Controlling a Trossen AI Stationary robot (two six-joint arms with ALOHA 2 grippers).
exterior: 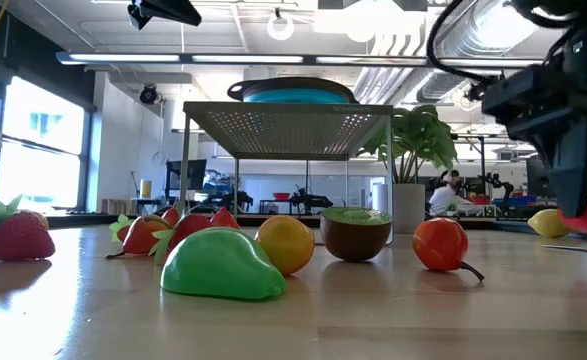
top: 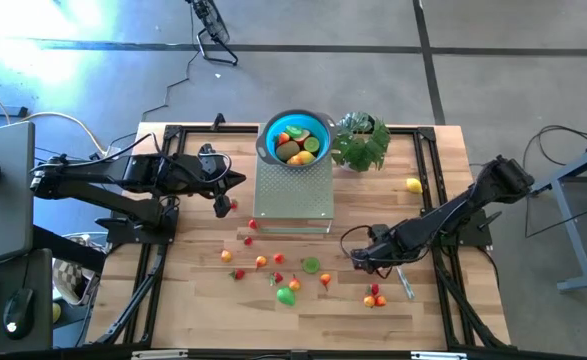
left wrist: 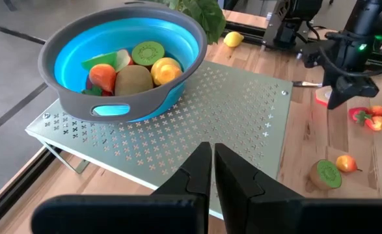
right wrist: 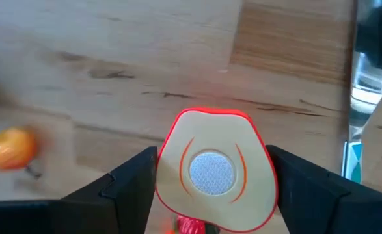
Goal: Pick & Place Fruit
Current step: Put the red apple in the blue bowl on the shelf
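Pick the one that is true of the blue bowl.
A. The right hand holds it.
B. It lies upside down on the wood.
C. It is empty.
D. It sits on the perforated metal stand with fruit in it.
D: the blue bowl rests on the perforated metal stand, holding fruit.

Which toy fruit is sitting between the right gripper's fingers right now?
The red-rimmed apple half, cut face up, sits between the right gripper; the orange fruit lies apart on the table.

Blue bowl (top: 295, 137), plant (top: 362, 142), knife (top: 405, 281)
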